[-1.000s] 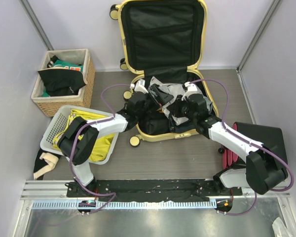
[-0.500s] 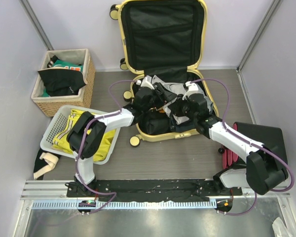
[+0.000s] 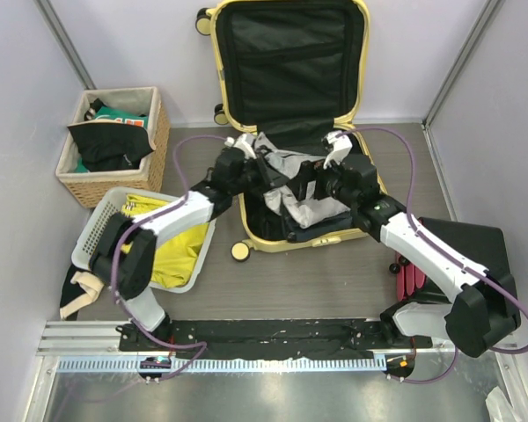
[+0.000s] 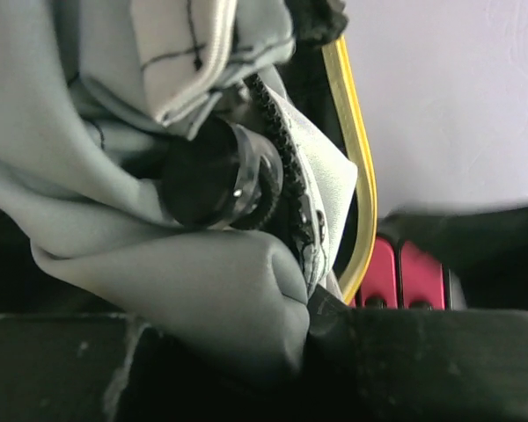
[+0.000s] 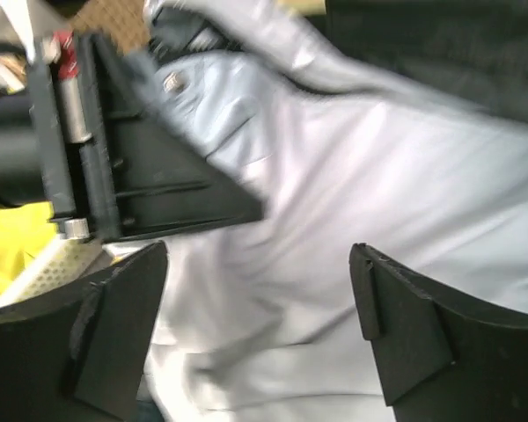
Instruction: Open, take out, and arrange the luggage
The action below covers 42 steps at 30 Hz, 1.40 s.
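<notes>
- The luggage (image 3: 290, 79) lies open at the back of the table (image 3: 334, 281). Its lid stands up against the rear wall and its base lies flat, wheels to the left.
- A grey garment (image 3: 304, 209) lies crumpled in the base, partly lifted above the dark items under it.
- The left gripper (image 3: 249, 167) reaches in over the base's left rim. It is clenched on a fold of the garment, and the left wrist view is filled with bunched grey cloth (image 4: 114, 220) right at the fingers.
- That same view shows a black zip (image 4: 277, 149) on the cloth, the yellow rim (image 4: 356, 176) of the luggage beside it, and a red edge (image 4: 396, 272) beyond.
- The right gripper (image 3: 321, 186) hangs over the right half of the base, released. Its fingers (image 5: 114, 334) stand wide apart, with pale cloth (image 5: 352, 176) beyond them and nothing pinched.
- A wicker basket (image 3: 161, 132) sits at the far left, holding black and green clothes.
- A white basket (image 3: 101, 220) with yellow cloth (image 3: 172, 255) sits in front of it, just beside the left arm.
- A black case (image 3: 466, 242) with a red edge lies at the right, near the right arm's base.
</notes>
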Available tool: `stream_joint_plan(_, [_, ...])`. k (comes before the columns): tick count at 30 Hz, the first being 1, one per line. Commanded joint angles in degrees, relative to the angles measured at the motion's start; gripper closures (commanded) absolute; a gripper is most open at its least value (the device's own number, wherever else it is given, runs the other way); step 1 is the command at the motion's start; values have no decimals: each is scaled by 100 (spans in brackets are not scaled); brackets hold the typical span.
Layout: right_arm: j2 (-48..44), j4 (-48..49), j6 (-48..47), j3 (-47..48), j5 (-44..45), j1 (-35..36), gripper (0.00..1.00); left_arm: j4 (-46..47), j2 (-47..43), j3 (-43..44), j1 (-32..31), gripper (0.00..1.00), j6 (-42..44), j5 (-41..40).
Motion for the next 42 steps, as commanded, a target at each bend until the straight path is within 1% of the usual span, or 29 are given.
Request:
stream_joint_plan(1, [-148, -384, -540, 740, -163, -27, 6, -948, -1485, -368, 533, 100, 599, 1176])
stream_joint_plan(2, [-104, -394, -584, 837, -180, -28, 6, -1126, -1687, -466, 778, 100, 731, 1264])
stream_joint_plan(3, [-34, -403, -611, 881, -180, -45, 5, -1302, -2107, -580, 911, 100, 819, 1352])
stream_joint_plan(4, [132, -403, -654, 925, -180, -63, 5, -1756, -2320, -660, 1060, 100, 924, 1475])
stream_joint_plan(5, [247, -420, -655, 1004, -233, -115, 5, -2021, -2504, -765, 1340, 100, 1073, 1520])
stream_joint_plan(6, [352, -420, -629, 1039, -294, -133, 4, -2572, -2889, -792, 1500, 100, 1370, 1572])
stream_joint_plan(7, [588, -420, -568, 1075, -408, -168, 4, -2830, -3050, -818, 1841, 100, 1539, 1686])
stream_joint_plan(8, [695, -386, -506, 1084, -670, -203, 4, -3094, -3225, -827, 2018, 100, 1836, 1757])
stream_joint_plan(9, [809, -342, -453, 1101, -794, -212, 4, -3558, -3453, -836, 2202, 100, 2031, 1818])
stream_joint_plan(10, [1037, -280, -296, 1101, -909, -204, 4, -3788, -3569, -845, 2570, 100, 2189, 1950])
stream_joint_plan(11, [1117, -114, -234, 1084, -1145, -212, 4, -4008, -3631, -845, 2765, 100, 2495, 2003])
stream_joint_plan(12, [1205, 70, -137, 1049, -1269, -212, 4, -4367, -3684, -854, 2950, 100, 2629, 2082])
stream_joint_plan(13, [1302, 220, 12, 927, -1375, -204, 4, -4527, -3701, -836, 3291, 100, 2761, 2318])
stream_joint_plan(14, [1372, 587, 248, 856, -1524, -204, 4, -4703, -3702, -819, 3407, 100, 2919, 2398])
stream_joint_plan(16, [1556, 932, 504, 645, -1989, -212, 4, -5117, -3632, -810, 3863, 100, 3367, 2461])
stream_joint_plan(19, [1733, 1328, 821, 495, -2386, -204, 3, -5451, -3535, -836, 4181, 100, 3825, 2417])
stream_joint_plan(22, [1865, 1846, 1216, 302, -2693, -204, 3, -5531, -3421, -862, 4217, 100, 4027, 1909])
stream_joint_plan(23, [1909, 2117, 1330, 267, -2764, -204, 3, -5557, -3377, -862, 4208, 100, 4080, 1576])
stream_joint_plan(27, [2032, 2655, 1971, 170, -2975, -212, 3, -5443, -3332, -933, 4217, 100, 4204, 1056])
stream_joint_plan(29, [2093, 2813, 2104, 152, -2984, -186, 3, -5382, -3289, -959, 4217, 100, 4256, 879])
stream_joint_plan(33, [2426, 2595, 2035, 231, -2861, -54, 2, -5189, -3175, -1038, 4208, 100, 4230, 896])
stream_joint_plan(38, [2621, 2375, 1947, 170, -2738, 86, 2, -5039, -3043, -1100, 4208, 100, 4221, 861])
stream_joint_plan(42, [2700, 2559, 2157, 82, -2931, 200, 3, -4933, -2964, -1161, 4217, 100, 4212, 905])
